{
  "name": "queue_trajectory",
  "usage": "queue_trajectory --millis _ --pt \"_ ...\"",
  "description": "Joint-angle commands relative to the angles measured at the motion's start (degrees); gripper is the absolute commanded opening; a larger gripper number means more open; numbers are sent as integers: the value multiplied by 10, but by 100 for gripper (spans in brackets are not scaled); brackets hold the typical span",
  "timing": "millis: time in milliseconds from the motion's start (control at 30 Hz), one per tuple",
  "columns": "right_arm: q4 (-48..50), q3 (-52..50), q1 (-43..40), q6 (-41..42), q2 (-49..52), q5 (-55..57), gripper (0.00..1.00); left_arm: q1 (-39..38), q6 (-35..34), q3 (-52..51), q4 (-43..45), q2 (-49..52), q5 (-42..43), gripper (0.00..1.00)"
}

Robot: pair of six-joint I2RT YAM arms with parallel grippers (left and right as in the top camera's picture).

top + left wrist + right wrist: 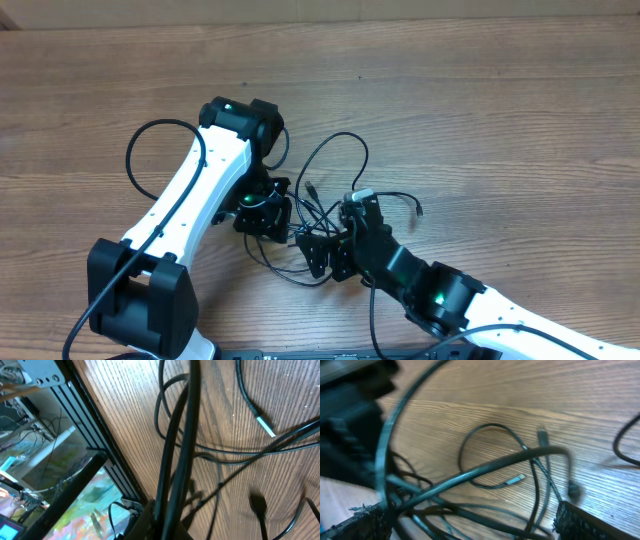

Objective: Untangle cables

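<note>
Cables (485, 472) between spread right end effector (470, 522), pinched in left end effector (161, 532) — tangled

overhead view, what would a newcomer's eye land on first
A tangle of thin black cables lies at the middle of the brown wooden table, with loops spilling outward. Over it, the left gripper is shut on some strands, and the right gripper stands wide open around others.

Cables (495, 466) looped over wood table (520, 390), strands between spread fingers (580, 522).
</note>
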Motion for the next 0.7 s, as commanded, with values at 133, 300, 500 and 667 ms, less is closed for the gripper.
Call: queue_trajectory --millis 133,300,500,667 --pt "-26 0 -16 13 57 122 100 -5 -22 7 -15 1 0 4" --pt "-81 0 -65 36 64 122 100 -2 -30 7 -37 1 -35 5" --pt "-141 0 -141 45 64 122 100 1 -55 7 -56 1 -87 5" --pt "-182 0 -254 40 64 122 100 1 -55 7 -56 1 -143 4"
